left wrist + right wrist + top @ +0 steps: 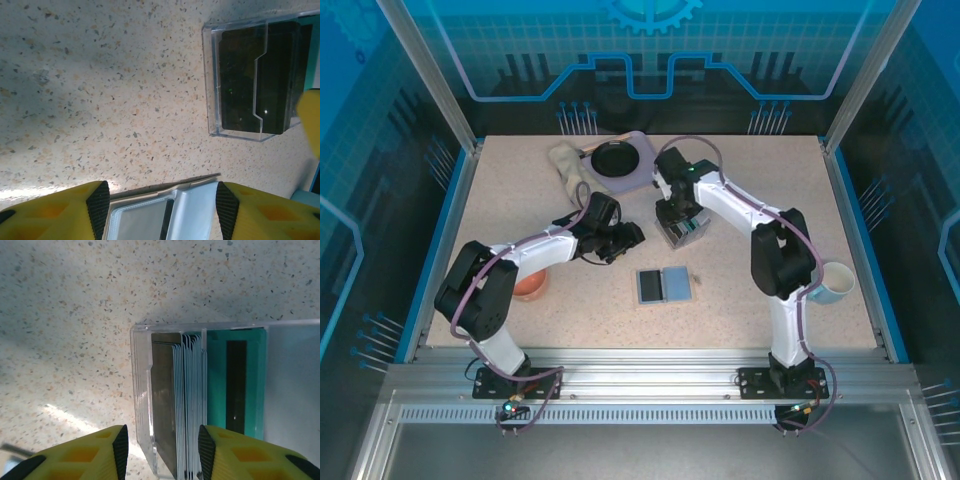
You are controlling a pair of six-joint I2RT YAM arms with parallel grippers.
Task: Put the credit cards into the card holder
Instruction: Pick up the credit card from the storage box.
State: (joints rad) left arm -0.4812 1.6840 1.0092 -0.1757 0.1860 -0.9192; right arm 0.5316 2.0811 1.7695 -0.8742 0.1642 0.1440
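Found the card holder (663, 285) lying open and flat midway along the table (740, 312), toward its near edge. Saw the left gripper (158, 207) poised over its far-left side, jaws parted, empty. Farther back, noted the right gripper (162, 450) spread, grasping nothing, straddling the upright credit cards (189, 405) in their clear tray (142, 390), card faces turned toward its pads. Judged the right arm nearer the cards.
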